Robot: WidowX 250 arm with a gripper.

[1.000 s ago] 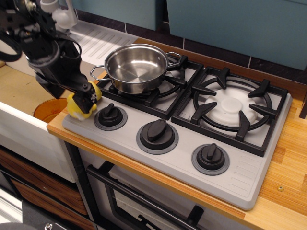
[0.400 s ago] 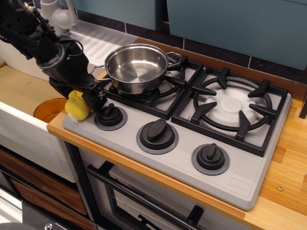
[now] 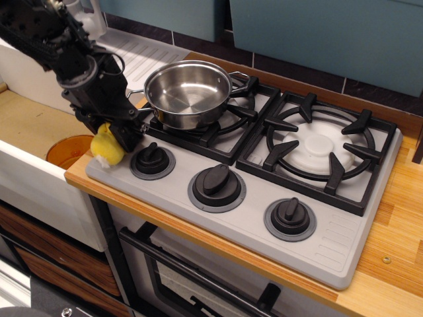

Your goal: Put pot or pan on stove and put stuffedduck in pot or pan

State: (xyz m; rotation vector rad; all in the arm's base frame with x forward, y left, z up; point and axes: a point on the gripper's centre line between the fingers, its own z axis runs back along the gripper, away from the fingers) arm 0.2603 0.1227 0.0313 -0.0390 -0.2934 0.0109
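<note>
The shiny steel pot (image 3: 187, 92) stands on the left burner of the grey stove (image 3: 330, 244), empty inside. The yellow stuffedduck (image 3: 106, 148) lies on the stove's front left corner, beside the left knob (image 3: 152, 160). My black gripper (image 3: 124, 137) is low over the duck's upper right side, between the duck and the pot, and hides the duck's top. Its dark fingers blend with the black grate, so I cannot tell whether they are closed on the duck.
An orange bowl (image 3: 66, 150) sits in the sink to the left, below the counter edge. A white drain board (image 3: 135, 56) lies behind the arm. The right burner (image 3: 320, 146) holds nothing. The wooden counter (image 3: 396, 218) runs along the right.
My gripper has shifted slightly down at the duck. The duck now shows further left of the fingers, still on the stove corner. The pot has not moved.
</note>
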